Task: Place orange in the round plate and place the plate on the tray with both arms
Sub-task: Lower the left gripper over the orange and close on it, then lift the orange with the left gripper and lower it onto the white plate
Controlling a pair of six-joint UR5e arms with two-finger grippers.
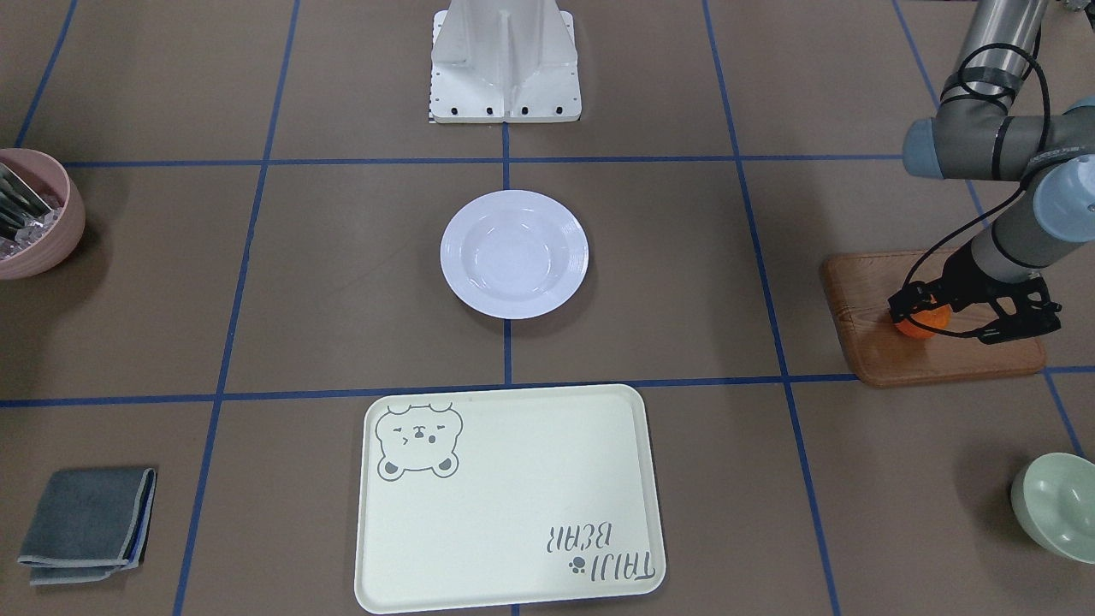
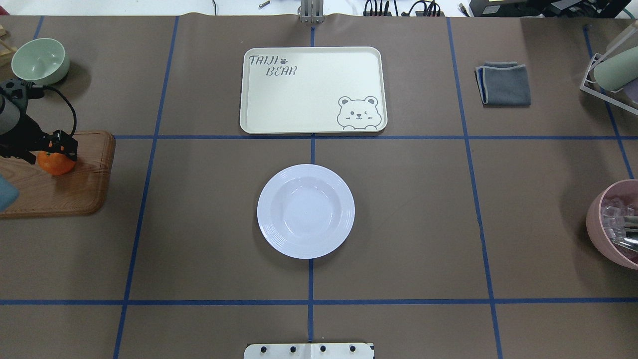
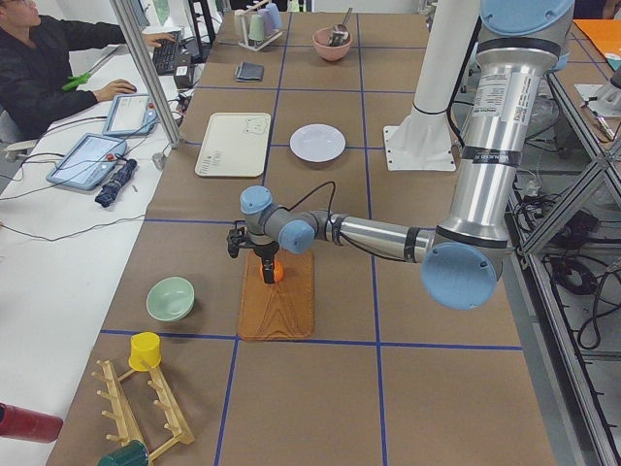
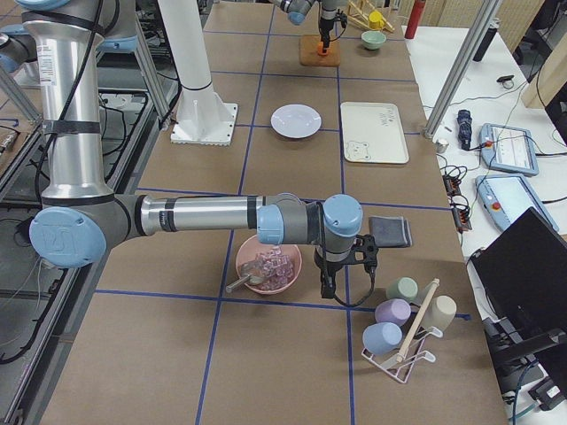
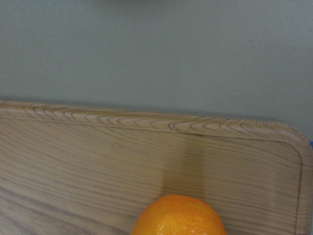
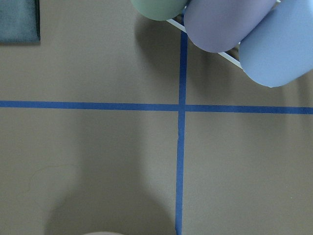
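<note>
Brown paper-covered tabletop [image 2: 199, 224] with blue tape grid. The round plate [image 2: 266, 219] is sitting at the tabletop's centre, showing only its bare white well. The tray [image 2: 309, 94] is lying just beyond it, against the middle of the edge far from the robot, with only its bear print showing. The orange [image 2: 56, 165] is resting on a wooden board [image 2: 75, 194] at the left edge. The left gripper [image 1: 917, 311] is reaching down on it, jaws wide open over the fruit. The right gripper [image 4: 329, 288] is hanging near the right edge beside a pink bowl [image 2: 595, 219]; can't tell its jaw state. The pink bowl is holding clear chunks [image 2: 615, 217] and a metal utensil. A green bowl [image 2: 50, 75] is sitting near the far left corner.
</note>
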